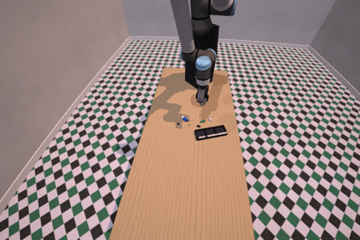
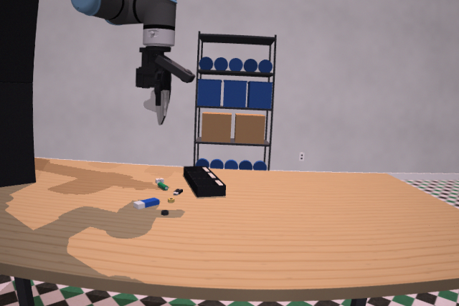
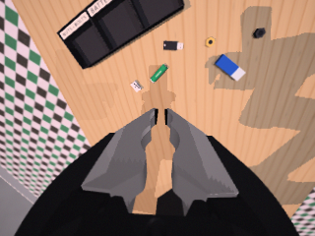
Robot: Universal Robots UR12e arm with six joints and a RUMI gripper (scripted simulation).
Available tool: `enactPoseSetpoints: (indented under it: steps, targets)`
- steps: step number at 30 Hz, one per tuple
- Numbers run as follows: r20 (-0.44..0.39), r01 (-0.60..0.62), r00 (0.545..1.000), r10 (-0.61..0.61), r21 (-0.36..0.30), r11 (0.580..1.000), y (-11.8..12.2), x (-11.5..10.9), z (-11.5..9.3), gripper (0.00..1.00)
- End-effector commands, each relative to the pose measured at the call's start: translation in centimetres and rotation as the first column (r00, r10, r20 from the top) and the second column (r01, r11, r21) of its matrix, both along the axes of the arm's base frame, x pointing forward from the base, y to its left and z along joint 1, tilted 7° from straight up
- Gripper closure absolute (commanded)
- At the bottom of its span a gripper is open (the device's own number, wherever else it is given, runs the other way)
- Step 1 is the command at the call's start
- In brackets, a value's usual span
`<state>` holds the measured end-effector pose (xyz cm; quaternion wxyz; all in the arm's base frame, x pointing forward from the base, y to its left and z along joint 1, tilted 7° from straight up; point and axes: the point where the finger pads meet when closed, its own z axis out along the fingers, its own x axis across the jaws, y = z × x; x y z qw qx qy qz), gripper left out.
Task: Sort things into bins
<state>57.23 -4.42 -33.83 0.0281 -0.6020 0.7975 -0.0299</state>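
Pincer [image 3: 159, 116] hangs high above the surface [image 2: 296, 221], jaws nearly shut on nothing, aimed at the green battery [image 3: 158, 73] at 12 o'clock, with the three-compartment bin [image 3: 81, 55] at 11 o'clock.

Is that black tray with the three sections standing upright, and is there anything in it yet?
Upright and empty: the black tray sits flat on the table, its three compartments showing only dark floors.

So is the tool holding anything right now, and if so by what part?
Nothing is held. The tool hangs shut and empty above the table; the green battery and the other small things lie loose below it.
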Motion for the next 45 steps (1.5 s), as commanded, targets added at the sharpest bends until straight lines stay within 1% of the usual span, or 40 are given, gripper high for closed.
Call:
enactPoseSetpoints:
  steps: [1,3,5,7,8,24,27,31,33,35,45]
  targets:
    - [0.002,-0.032,0.999,0.032,-0.016,0.999,-1.0,0.4,0.3,0.96]
    - [-0.003,-0.099,0.995,0.099,-0.057,0.993,-2.6,0.8,0.7,0.96]
    - [-0.003,-0.099,0.995,0.099,-0.057,0.993,-3.0,0.9,0.8,0.96]
    - [-0.014,-0.165,0.986,0.164,-0.096,0.982,-4.6,1.3,1.3,0.96]
    - [-0.014,-0.165,0.986,0.164,-0.096,0.982,-5.1,1.4,1.4,0.96]
    - [-0.014,-0.165,0.986,0.164,-0.096,0.982,-5.1,1.4,1.4,0.96]
    - [-0.031,-0.31,0.951,0.308,-0.105,0.945,-4.7,3.1,-0.4,0.96]
    - [-0.046,-0.418,0.908,0.416,-0.11,0.902,-4.2,5.4,-2.7,0.96]
    - [-0.045,-0.418,0.908,0.416,-0.11,0.902,-3.9,6.6,-3.9,0.96]
    - [-0.045,-0.418,0.908,0.416,-0.11,0.902,-3.9,6.6,-3.9,0.96]
    - [-0.045,-0.418,0.908,0.416,-0.11,0.902,-2.6,12.4,-9.8,0.96]
